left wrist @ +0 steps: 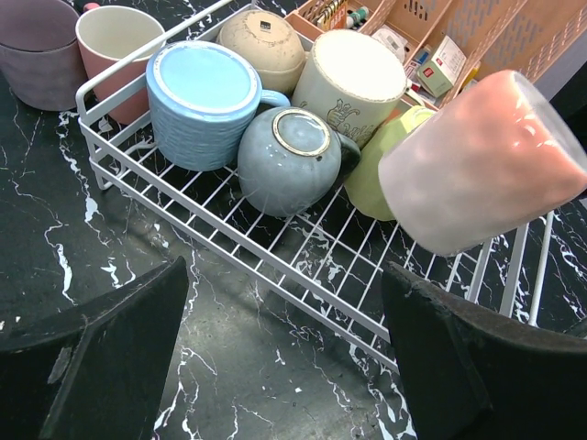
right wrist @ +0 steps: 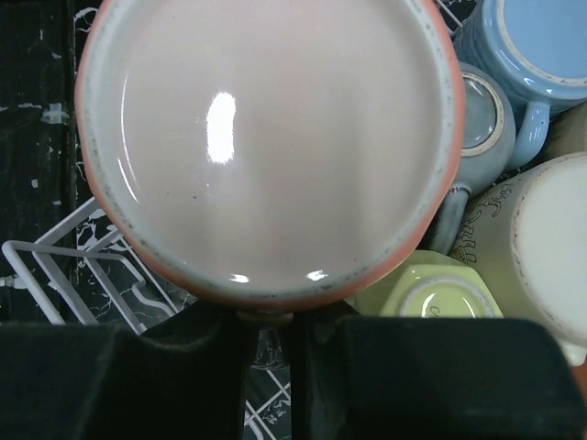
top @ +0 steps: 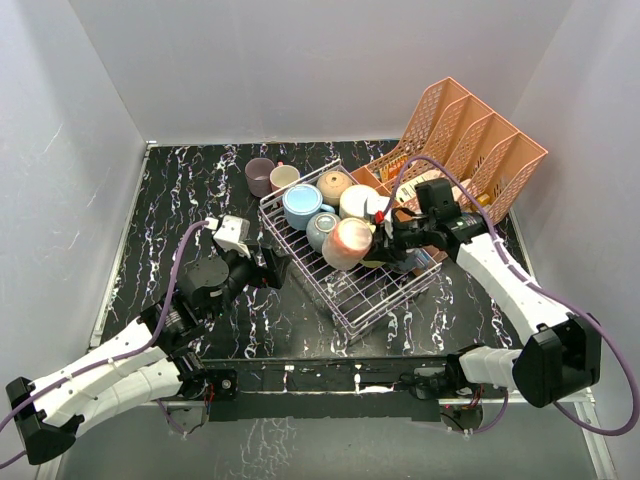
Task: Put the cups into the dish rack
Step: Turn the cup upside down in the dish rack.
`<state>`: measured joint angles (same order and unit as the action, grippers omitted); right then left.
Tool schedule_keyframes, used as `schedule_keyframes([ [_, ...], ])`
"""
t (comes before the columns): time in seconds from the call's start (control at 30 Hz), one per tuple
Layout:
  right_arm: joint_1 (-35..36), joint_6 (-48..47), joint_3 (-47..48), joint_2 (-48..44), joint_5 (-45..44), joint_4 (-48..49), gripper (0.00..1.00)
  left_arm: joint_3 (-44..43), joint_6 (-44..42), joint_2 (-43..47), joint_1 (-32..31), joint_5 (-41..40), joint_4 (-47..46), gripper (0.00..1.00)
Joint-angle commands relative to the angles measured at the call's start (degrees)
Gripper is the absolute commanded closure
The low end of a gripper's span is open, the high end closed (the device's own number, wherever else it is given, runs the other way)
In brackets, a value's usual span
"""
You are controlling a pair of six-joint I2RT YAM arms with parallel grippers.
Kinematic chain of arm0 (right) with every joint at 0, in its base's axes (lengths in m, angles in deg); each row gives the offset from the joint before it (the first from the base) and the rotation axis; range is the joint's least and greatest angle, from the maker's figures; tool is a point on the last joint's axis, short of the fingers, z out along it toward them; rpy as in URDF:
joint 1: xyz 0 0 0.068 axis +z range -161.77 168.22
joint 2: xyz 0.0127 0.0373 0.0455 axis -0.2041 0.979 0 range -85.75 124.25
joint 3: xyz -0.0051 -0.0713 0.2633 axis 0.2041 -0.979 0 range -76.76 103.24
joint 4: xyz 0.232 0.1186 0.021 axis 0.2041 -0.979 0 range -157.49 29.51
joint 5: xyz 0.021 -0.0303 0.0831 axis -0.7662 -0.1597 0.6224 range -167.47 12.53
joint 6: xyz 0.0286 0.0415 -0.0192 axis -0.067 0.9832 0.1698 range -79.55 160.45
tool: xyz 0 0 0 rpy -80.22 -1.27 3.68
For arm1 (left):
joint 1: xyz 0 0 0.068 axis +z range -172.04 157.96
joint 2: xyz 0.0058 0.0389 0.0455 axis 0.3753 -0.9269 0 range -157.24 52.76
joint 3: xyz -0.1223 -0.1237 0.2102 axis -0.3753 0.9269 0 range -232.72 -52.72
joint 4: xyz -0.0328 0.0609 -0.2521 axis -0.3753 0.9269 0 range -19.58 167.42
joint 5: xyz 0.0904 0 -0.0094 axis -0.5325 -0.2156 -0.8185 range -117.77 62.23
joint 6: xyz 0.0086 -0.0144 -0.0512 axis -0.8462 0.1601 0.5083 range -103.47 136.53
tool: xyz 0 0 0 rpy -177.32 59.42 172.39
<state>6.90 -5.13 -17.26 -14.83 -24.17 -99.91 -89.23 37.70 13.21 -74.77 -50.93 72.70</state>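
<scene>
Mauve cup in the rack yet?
No, the mauve cup stands on the table outside the rack, just beyond its far-left corner.

Lab test cell: white panel walls (top: 300, 70) enclosing black marbled table (top: 190, 190).

Your right wrist view crops the pink mug (right wrist: 266, 137) at the top, and it hides most of the dish rack (right wrist: 83, 266). The contents of the organiser (top: 480, 150) include small boxes, but the rest are too small to tell.

Several cups (top: 302, 206) sit in the dish rack (top: 370, 295); two more cups (top: 260, 176) stand on the table (top: 190, 180) behind its left corner, and an organiser (top: 480, 150) stands behind its right.
</scene>
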Motion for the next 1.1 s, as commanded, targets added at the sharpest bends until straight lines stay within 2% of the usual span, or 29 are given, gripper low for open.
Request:
schedule_keyframes([
  [0.0, 3.2, -2.0, 3.7, -0.7, -4.1, 3.3, 0.92, 0.2, 0.5, 0.6, -0.3, -1.2, 0.5, 0.16],
  [0.53, 7.2, 4.7, 0.0, 0.4, -10.6, 8.6, 0.92, 0.1, 0.3, 0.0, -0.3, -1.8, -0.1, 0.16],
  [1.07, 8.9, 7.5, -3.0, 1.3, -14.4, 11.5, 0.92, -0.6, 0.2, -0.3, -0.3, -1.9, 0.1, 0.16],
])
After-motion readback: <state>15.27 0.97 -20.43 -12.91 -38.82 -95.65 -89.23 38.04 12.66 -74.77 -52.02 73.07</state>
